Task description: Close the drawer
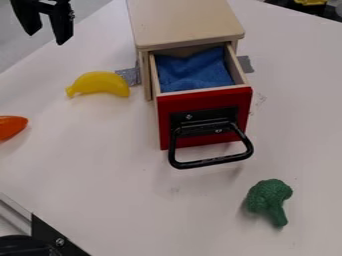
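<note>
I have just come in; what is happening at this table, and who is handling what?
A robot arm is here to close the drawer, but at this moment its open tool holds nothing and is away from it, at the upper left. The drawer is pulled out, with a blue cloth inside. A yellow banana and green broccoli lie outside on the table.

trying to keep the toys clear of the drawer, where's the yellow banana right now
The yellow, curved toy banana lies on the white table in the camera view's upper left, just left of the light wooden drawer cabinet.
</note>
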You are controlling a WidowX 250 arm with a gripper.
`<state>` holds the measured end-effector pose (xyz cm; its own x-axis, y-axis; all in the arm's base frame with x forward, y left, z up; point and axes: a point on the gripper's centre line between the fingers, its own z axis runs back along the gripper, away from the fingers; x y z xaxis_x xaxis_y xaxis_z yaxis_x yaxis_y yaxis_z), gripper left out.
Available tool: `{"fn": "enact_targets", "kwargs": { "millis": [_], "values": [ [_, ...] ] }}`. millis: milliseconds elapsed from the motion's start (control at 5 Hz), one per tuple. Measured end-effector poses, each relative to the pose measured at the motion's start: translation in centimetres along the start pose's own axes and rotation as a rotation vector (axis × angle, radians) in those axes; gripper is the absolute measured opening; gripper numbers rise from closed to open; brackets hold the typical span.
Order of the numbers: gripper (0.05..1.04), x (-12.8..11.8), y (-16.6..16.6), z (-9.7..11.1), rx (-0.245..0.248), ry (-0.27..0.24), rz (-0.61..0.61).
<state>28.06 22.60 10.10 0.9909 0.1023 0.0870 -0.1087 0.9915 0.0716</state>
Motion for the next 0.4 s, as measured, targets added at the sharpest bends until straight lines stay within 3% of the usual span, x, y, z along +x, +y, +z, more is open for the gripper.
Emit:
{"fn": "enact_targets", "kwargs": {
  "millis": [200, 400],
  "values": [
    [0.998, -0.3, -0.2, -1.2, -0.022, 0.032, 0.002],
    [0.998, -1.1, -2.0, 0.3, -0.117, 0.068, 0.02]
  ]
}}
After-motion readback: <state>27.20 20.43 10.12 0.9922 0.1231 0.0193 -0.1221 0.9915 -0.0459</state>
